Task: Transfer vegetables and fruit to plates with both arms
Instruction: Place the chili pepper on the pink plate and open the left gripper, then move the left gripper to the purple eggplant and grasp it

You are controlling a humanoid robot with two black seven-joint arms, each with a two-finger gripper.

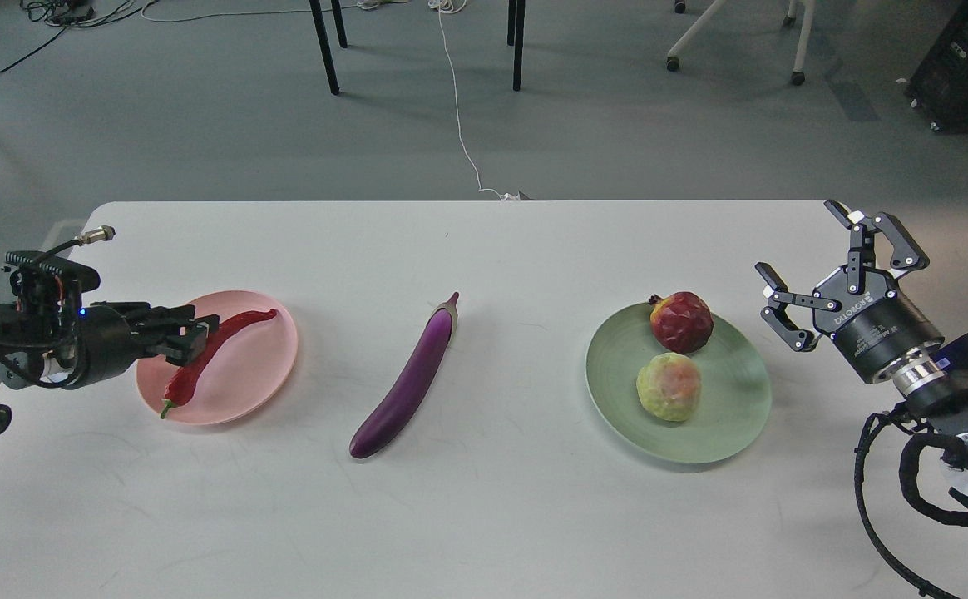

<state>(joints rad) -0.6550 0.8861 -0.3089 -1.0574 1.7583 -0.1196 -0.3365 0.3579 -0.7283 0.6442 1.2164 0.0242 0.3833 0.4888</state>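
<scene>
Left gripper point(195, 335) jaws grasp the chili pepper point(211, 351) over the pink plate point(264, 366); right gripper point(817, 279) jaws released, fruit plated.

a white counter point(484, 516) fills the lower part of the view. behind it lies grey floor point(201, 125) — a white cable point(457, 108) trails across it, near black table legs point(326, 50), with white castor chair legs point(733, 37) further right.
</scene>
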